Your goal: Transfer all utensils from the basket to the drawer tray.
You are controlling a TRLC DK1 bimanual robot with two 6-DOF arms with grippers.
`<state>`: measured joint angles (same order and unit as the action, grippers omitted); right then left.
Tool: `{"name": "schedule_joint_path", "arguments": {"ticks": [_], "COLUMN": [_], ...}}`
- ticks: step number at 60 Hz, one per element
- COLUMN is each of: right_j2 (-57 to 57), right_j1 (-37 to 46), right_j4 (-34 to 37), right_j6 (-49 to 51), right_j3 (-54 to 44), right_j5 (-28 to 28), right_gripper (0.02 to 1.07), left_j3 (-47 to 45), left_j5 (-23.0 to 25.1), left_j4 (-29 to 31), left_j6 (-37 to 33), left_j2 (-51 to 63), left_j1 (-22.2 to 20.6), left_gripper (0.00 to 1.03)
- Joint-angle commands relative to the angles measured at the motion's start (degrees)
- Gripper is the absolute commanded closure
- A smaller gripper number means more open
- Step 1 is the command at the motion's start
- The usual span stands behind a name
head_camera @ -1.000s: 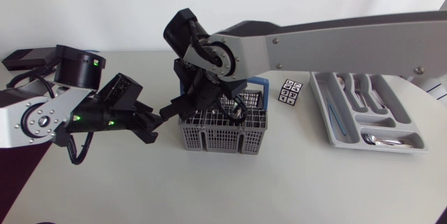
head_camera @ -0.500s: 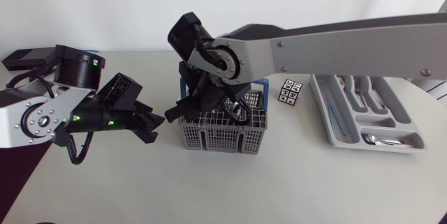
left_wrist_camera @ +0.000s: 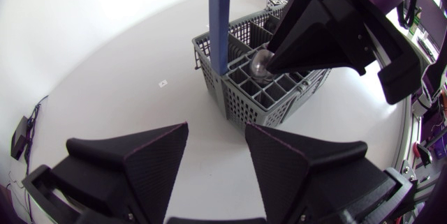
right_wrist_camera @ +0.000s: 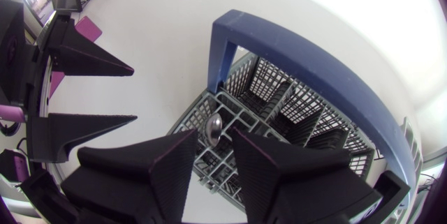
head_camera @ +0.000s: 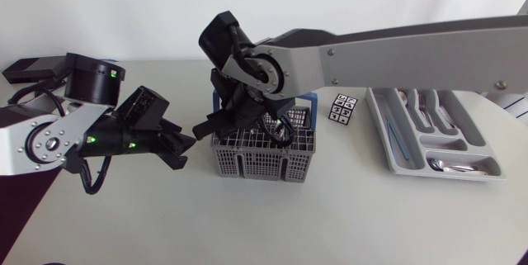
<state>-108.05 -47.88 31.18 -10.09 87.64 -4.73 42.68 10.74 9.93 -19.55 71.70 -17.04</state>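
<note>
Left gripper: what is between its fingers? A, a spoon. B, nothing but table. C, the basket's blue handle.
B: the left gripper stands open with only table between its fingers, the basket ahead of it.

My right arm (head_camera: pixel 412 42): silver-grey links, dark screw heads, black joints. My left arm (head_camera: pixel 33 145): black housings, green lights, looped black cable. Left fingers (left_wrist_camera: pixel 133 161): matte black wedges.

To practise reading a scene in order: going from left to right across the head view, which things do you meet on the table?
First the left claw → basket → black-and-white marker cube → drawer tray.
</note>
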Motion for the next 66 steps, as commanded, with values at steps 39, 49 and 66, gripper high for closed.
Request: {"name": "schedule_joint_path", "arguments": {"ticks": [39, 49, 66], "right_j2": [-3.22, -2.96, -1.20], "right_j1": [0.33, 0.59, 0.77], "right_j4": [-2.97, -3.76, -4.28], "right_j6": [-1.34, -1.16, -0.55], "right_j3": [-0.27, -0.98, -2.73], "right_j5": [0.43, 2.01, 5.08], "right_gripper": [0.90, 0.98, 1.01], "left_j3": [-1.81, -1.98, -2.07], "left_j5": [1.03, 1.03, 1.03], "left_j4": [-1.06, -0.97, -1.23], "left_j6": [-0.75, -0.75, -0.49], "left_j2": [1.16, 1.16, 1.34], "left_j1": [-0.45, -0.54, -1.33], "left_gripper": [0.44, 0.44, 0.44]}}
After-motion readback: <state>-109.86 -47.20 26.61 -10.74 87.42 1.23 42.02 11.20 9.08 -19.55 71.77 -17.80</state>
